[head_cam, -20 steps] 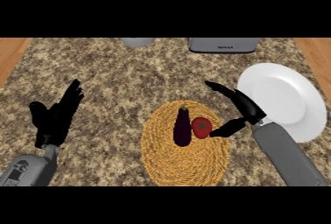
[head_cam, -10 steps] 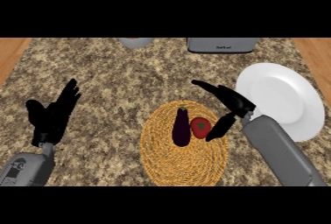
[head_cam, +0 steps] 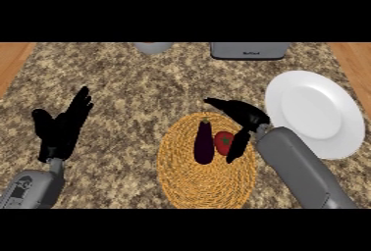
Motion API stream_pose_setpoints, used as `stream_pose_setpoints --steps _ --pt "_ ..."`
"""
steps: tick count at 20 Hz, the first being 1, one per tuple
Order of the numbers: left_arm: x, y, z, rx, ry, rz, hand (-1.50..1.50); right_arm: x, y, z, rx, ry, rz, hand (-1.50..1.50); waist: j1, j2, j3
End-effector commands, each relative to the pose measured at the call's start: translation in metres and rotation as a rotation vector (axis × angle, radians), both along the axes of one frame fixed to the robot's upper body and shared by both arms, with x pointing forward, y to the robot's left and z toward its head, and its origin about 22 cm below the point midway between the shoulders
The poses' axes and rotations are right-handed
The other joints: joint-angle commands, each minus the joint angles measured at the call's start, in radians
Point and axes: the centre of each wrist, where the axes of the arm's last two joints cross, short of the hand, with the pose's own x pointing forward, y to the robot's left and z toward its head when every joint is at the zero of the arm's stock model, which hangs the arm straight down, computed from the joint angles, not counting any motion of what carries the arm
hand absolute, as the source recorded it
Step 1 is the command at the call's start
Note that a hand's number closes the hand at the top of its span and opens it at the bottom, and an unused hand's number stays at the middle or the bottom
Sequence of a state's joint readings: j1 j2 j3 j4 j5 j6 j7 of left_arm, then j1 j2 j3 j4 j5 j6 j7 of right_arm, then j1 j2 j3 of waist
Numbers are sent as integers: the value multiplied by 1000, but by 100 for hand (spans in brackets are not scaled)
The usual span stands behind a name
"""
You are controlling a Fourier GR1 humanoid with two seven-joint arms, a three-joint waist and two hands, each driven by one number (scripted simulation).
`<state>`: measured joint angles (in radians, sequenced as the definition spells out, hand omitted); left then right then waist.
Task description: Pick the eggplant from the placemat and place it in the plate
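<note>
Holds right hand (head_cam: 245,116) above placemat (head_cam: 206,188), fingers (head_cam: 221,104) apart, gripping nothing. Shows eggplant (head_cam: 204,143) lying mid-mat, red vegetable (head_cam: 224,141) at its 3 o'clock, plate (head_cam: 313,113) toward 2 o'clock. Rests left hand (head_cam: 62,130) open at 9 o'clock.

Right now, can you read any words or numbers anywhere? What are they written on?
Grey box at the counter's far edge: a small dark marking on its front, too small to read.
Left forearm: a small dark marking near the wrist, too blurred to read.
Plate, placemat, eggplant: no text on them.
</note>
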<state>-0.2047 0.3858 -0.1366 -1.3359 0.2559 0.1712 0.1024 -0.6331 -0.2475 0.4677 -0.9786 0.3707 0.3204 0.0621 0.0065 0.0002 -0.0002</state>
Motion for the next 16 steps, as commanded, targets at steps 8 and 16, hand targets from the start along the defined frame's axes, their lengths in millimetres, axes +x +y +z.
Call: stream_pose_setpoints --steps 8,16 --pt "-10 4 3 29 -24 20 0 8 29 -9 -158 86 58 -150 0 0 0" --pt "3 2 1 -12 -6 16 0 13 44 -14 -207 74 49 -150 -2 0 0"
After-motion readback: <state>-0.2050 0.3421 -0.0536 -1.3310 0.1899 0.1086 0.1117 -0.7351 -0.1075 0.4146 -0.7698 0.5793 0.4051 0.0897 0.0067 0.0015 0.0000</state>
